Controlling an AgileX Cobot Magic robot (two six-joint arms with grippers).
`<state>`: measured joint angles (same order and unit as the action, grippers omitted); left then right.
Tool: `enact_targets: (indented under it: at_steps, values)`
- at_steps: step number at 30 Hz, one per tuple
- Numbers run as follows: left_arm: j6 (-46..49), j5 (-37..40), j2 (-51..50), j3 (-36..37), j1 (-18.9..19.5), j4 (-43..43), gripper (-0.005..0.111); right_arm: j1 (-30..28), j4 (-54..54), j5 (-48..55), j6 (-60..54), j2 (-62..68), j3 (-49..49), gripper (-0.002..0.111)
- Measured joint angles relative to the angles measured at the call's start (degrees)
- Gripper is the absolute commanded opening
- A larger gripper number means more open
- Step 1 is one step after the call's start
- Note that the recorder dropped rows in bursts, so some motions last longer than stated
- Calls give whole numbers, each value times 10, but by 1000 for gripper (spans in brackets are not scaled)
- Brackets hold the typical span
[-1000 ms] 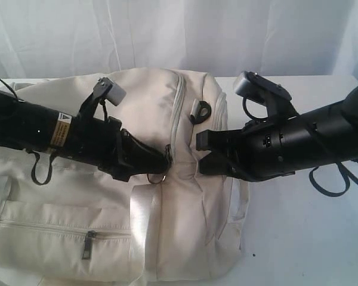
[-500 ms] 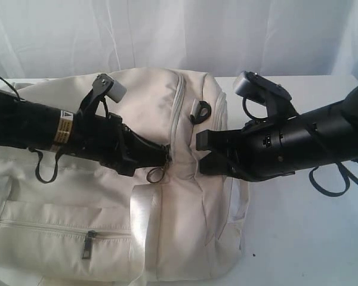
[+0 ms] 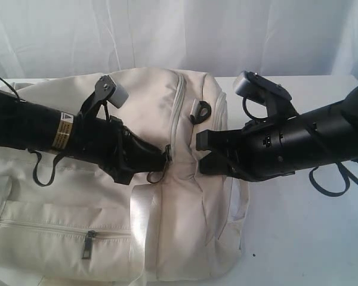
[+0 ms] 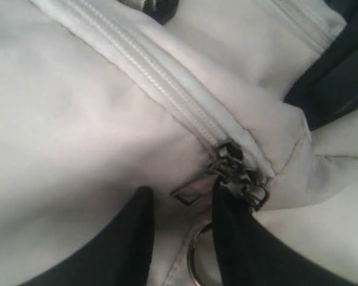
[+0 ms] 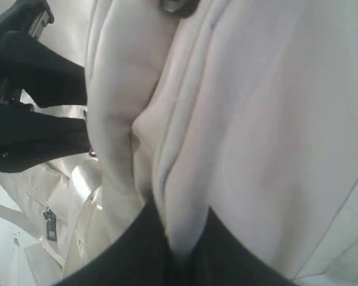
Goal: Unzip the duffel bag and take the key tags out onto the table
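From across the room, both arms lie low and nearly level over the duffel bag [image 3: 149, 101], which rests on the white tabletop [image 3: 304, 226]. The left hand [image 3: 158, 159] points at the zip at the bag's middle, and the right hand [image 3: 204, 152] presses in from the opposite side. The left wrist view shows its fingers [image 4: 244, 250] standing apart, with a metal zip pull [image 4: 188, 193] lying loose in the gap beside the sliders [image 4: 238, 173] of a done-up zip. The right wrist view shows the right hand clamped on a fold [image 5: 173, 238] of the bag's fabric.
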<state>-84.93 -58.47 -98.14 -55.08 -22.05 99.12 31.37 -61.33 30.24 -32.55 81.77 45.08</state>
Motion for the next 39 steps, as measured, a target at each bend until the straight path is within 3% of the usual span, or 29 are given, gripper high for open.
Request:
enact_targets:
  at_steps: [4,12,19,25,33,39]
  values:
    - [27,5,0,0,0,4,56,0,0,0,0,0,0,0]
    - [54,5,0,0,0,2,56,0,0,-1,0,0,0,0]
    - [82,7,0,0,-27,-9,36,0,2,-4,0,0,0,0]
    - [87,6,0,0,-29,-9,31,0,2,-5,0,0,0,0]
    - [90,7,0,0,-29,-9,5,0,2,-5,0,0,0,0]
    - [90,10,0,0,-29,-9,5,0,2,-5,0,0,0,0]
